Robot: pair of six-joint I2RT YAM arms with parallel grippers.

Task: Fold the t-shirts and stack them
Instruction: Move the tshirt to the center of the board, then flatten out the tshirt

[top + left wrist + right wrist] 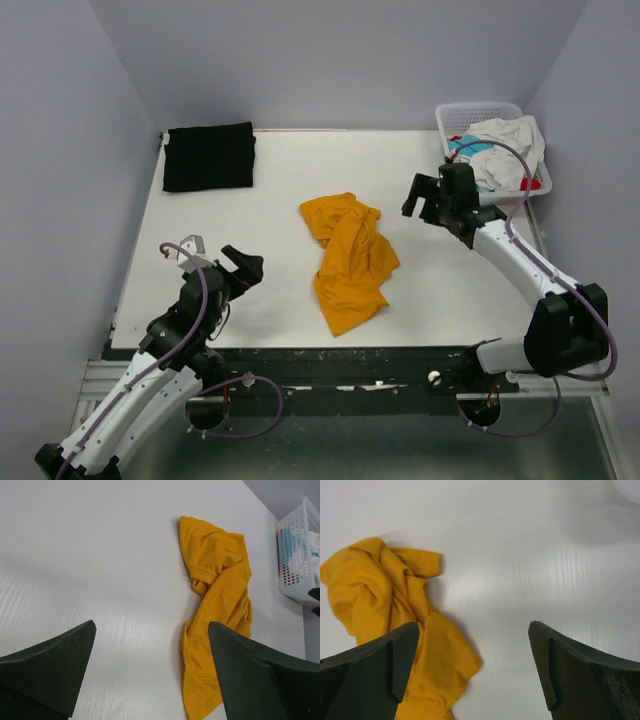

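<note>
With the left gripper [247,267] and right gripper [422,200] both spread wide and empty, the mustard-orange t-shirt [350,260] lay crumpled midway between the worktop's side edges, where a pinch into bunched folds risked catching several layers.

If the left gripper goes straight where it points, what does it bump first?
Likely the white table, just short of the mustard-orange t-shirt; depth is hard to judge.
</note>
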